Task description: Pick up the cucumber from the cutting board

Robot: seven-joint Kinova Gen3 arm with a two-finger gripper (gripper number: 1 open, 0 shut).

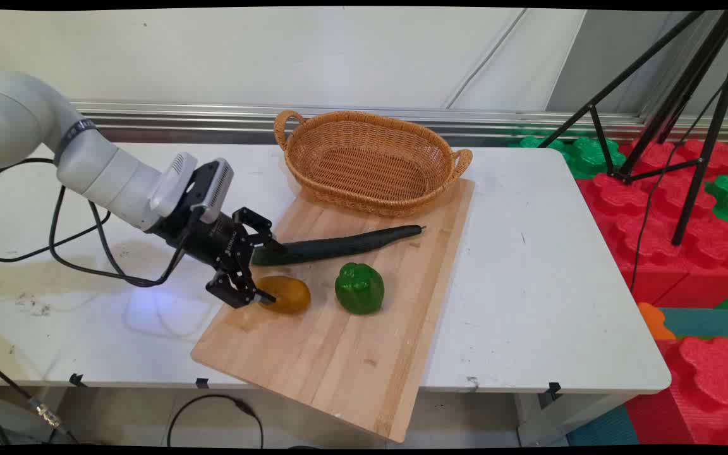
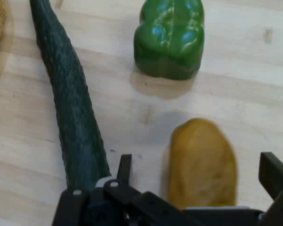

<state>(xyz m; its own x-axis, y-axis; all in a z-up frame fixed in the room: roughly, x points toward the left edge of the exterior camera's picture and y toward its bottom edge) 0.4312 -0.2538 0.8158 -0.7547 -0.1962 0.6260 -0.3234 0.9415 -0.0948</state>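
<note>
While the arm reaches low from the left, the scene is laid out thus:
Board (image 1: 351, 354): laid askew, overhanging the table's near edge.
Basket (image 1: 370, 161): set at the board's far end.
Cucumber (image 1: 339, 245): laid lengthwise, just beside the claw.
Pepper (image 1: 359, 288): stood right of the potato.
Potato (image 2: 202, 165): bracketed between the fingers.
Gripper (image 2: 198, 172): fingers spread apart, nothing clamped.

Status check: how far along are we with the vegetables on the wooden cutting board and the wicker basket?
Done: nothing shows in the woven wicker basket. In hand: the open black gripper straddles the yellow-brown potato, not closed on it. Left: the potato, the long dark green cucumber and the green bell pepper all lie on the wooden cutting board.
</note>
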